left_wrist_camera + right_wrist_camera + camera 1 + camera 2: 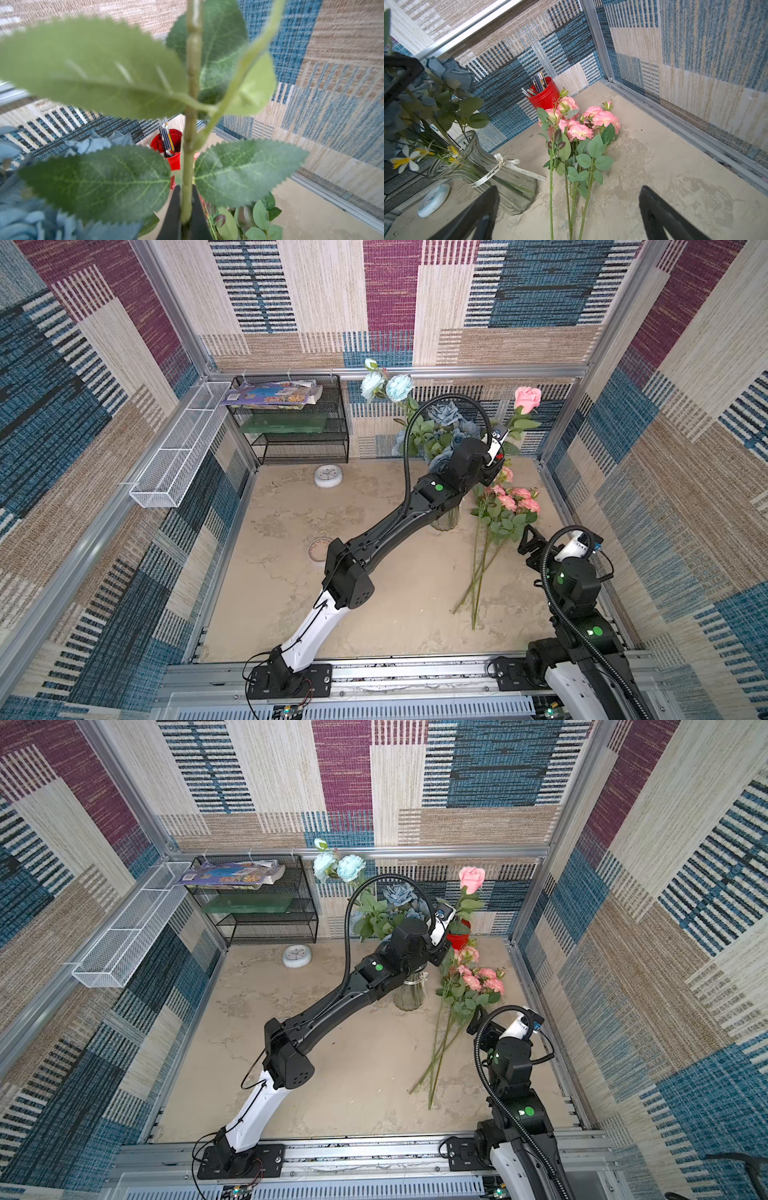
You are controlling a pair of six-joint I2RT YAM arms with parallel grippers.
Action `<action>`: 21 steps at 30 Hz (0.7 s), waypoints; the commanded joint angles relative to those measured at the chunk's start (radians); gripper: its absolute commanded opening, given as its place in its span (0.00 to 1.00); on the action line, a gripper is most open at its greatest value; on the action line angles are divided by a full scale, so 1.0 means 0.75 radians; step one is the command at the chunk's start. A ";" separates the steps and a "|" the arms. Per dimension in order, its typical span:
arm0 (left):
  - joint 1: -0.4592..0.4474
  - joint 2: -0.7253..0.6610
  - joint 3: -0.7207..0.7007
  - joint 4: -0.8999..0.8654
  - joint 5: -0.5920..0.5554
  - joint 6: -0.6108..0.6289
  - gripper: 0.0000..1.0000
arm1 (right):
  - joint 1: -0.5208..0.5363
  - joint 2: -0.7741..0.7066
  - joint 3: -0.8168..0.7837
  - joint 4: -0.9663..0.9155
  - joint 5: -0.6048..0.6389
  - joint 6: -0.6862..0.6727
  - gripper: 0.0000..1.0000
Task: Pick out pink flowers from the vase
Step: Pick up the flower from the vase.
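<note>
Left jaws clamped on the stem of one pink rose (471,878), near the one vase (409,998) — right jaws apart, empty.

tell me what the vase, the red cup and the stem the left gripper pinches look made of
Vase: clear glass, probably; glossy, ribbed, see-through walls.
Red cup: glossy painted metal or plastic; rolled rim, cannot tell which.
Pink flower stem: matte moulded plastic, knobbly joints; leaves look like fabric with printed veins.

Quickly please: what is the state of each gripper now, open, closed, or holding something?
Left gripper: closed on the stem of the tall pink rose.
Right gripper: open, holding nothing.
</note>
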 commanded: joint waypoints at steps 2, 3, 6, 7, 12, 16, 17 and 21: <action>-0.001 -0.051 0.107 0.002 0.093 0.024 0.00 | 0.000 -0.018 -0.002 0.018 -0.006 -0.013 0.99; -0.001 -0.063 0.125 -0.005 0.112 0.022 0.00 | 0.000 -0.023 -0.004 0.019 -0.005 -0.012 0.99; -0.001 -0.127 0.141 0.001 0.212 0.015 0.00 | 0.000 -0.037 -0.016 0.027 -0.005 -0.015 0.99; -0.001 -0.153 0.141 0.009 0.248 0.016 0.00 | -0.001 -0.041 -0.023 0.032 -0.005 -0.016 0.99; 0.000 -0.277 0.144 0.057 0.380 0.044 0.00 | 0.000 -0.052 -0.028 0.032 -0.005 -0.021 0.99; -0.001 -0.377 0.145 0.069 0.481 0.046 0.00 | 0.000 -0.075 -0.035 0.040 -0.009 -0.030 0.99; -0.002 -0.398 0.145 0.065 0.508 0.039 0.00 | 0.001 -0.080 -0.037 0.041 -0.013 -0.031 0.99; 0.002 -0.495 0.103 0.040 0.648 -0.021 0.00 | 0.001 -0.089 -0.041 0.052 -0.035 -0.028 0.96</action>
